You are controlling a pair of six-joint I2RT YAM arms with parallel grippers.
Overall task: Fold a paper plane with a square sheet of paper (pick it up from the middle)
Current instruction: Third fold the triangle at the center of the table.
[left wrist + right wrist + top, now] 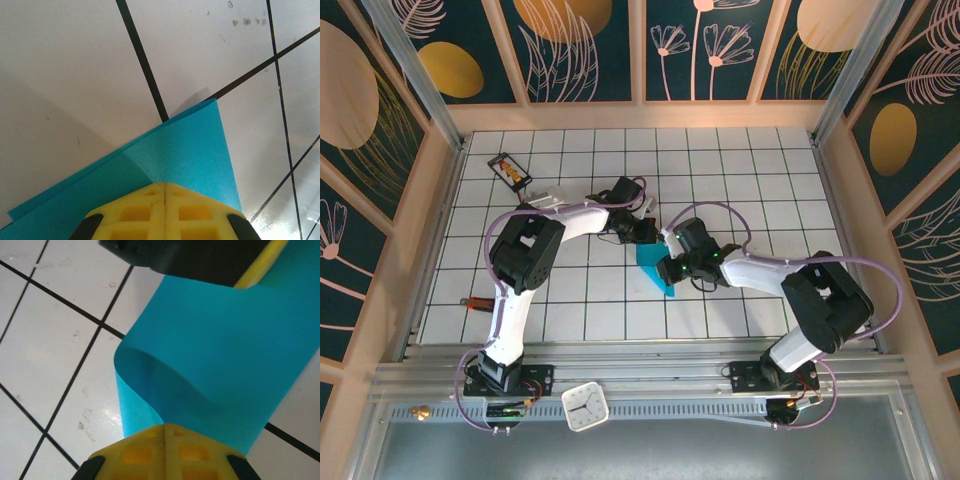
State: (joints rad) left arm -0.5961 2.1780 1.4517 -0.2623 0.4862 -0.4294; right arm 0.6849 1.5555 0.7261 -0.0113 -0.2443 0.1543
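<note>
Paper, lifted near the middle of the counter, was pinched by both the closed left fingers and closed right fingers, curled and seemingly creased once, with most folding left undone.

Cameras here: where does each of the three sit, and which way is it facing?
Top external: fixed above and behind the arms, looking down on the tiled table; left arm and right arm show whole, bases at bottom.
Left wrist: on the left arm, facing down along the shut left pincer at the teal paper it pinches.
Right wrist: on the right arm, facing down past the shut right pincer, also pinching that paper.
Shared: both wrist views show the teal paper on white tiles.
</note>
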